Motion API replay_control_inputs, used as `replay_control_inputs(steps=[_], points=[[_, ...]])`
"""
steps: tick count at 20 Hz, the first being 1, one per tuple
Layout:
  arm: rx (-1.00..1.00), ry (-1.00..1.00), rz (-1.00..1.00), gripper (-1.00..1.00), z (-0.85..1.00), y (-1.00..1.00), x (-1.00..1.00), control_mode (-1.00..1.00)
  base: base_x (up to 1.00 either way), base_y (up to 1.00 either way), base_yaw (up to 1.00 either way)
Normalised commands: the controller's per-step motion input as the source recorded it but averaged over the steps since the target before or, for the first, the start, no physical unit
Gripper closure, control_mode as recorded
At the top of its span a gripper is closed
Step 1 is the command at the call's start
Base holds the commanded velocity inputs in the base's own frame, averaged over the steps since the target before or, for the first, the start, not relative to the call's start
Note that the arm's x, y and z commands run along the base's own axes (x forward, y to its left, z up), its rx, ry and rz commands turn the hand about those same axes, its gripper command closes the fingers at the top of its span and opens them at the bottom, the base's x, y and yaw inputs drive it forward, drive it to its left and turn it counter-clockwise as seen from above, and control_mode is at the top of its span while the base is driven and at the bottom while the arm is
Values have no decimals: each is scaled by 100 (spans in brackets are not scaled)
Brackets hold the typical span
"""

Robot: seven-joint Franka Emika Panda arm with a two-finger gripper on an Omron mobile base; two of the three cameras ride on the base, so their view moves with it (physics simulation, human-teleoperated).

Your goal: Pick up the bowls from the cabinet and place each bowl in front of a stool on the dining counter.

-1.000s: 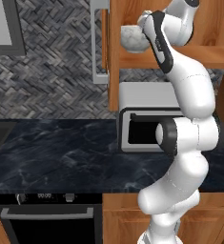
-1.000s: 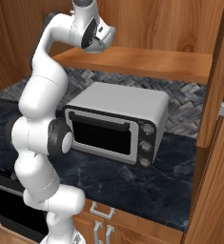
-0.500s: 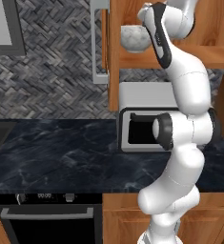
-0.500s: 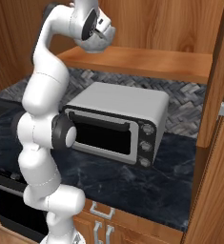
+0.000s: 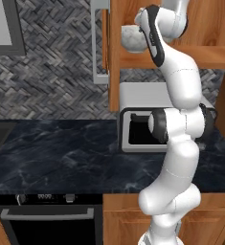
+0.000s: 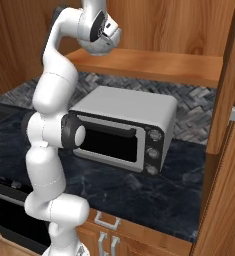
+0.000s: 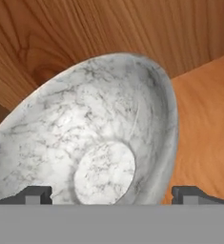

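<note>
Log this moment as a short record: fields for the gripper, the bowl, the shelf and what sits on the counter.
gripper: open, fingertips apart on either side of the bowl's rim, nothing held
bowl: grey-white marbled, on the cabinet shelf, seen close from the hand; also at the arm's wrist in the left base view
cabinet: brown wood, open shelf above the oven
toaster oven: silver, door shut, on the counter
counter: black marbled stone
task stage: bowl not yet gripped
</note>
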Motion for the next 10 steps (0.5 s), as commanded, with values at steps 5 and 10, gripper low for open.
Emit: replay_control_inputs(steps=[5,10], points=[[0,24,0,-100,0,0,41,-100,0,0,0],[0,31,0,100,-4,0,1,-100,0,0,0]])
